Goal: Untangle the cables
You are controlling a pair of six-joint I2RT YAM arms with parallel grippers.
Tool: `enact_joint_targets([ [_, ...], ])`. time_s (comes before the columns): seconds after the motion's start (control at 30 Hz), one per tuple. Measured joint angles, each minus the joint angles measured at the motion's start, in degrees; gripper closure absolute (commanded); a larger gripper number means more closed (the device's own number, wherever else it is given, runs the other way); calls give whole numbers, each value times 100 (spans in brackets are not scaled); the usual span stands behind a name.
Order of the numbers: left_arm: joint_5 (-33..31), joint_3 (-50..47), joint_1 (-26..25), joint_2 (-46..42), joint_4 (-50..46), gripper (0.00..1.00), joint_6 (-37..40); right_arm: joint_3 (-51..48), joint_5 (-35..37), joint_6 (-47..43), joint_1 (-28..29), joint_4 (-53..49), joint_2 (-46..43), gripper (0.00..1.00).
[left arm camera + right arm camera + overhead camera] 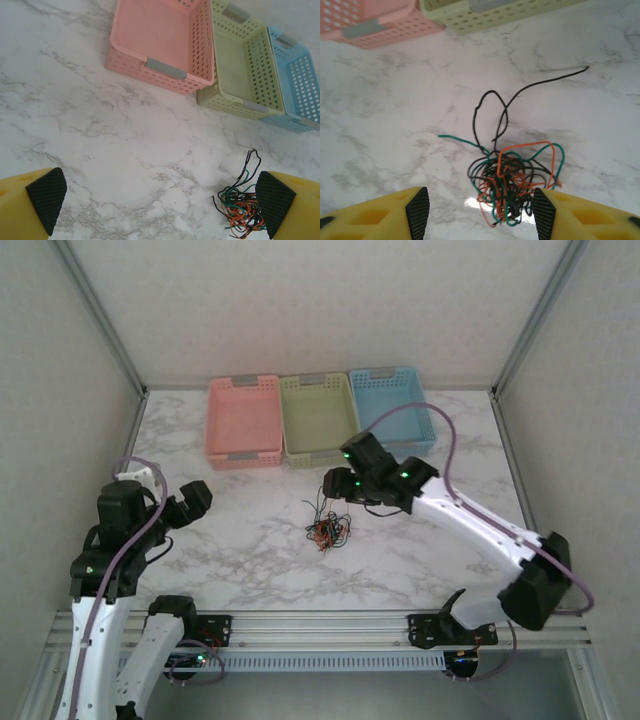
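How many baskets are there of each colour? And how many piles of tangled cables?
Pink basket: 1
Green basket: 1
Blue basket: 1
Cable pile: 1
Total: 4
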Motion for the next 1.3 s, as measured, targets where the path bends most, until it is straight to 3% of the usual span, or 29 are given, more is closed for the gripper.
enact_joint_targets([
  [0.17,-79,-4,74,-9,0,0,0,951,404,-118,216,-216,1165,44],
  [0.63,-101,-4,92,-13,2,0,0,1342,651,-144,227,-450,2310,55],
  [0.73,-101,-4,92,-11,0,0,0,1405,651,-118,227,-433,2459,60],
  [1.13,-98,-7,92,-13,2,0,0,1410,649,11,227,-378,2605,100],
  [1.3,-96,-22,92,-11,2,1,2,1320,651,42,227,-232,2549,100],
])
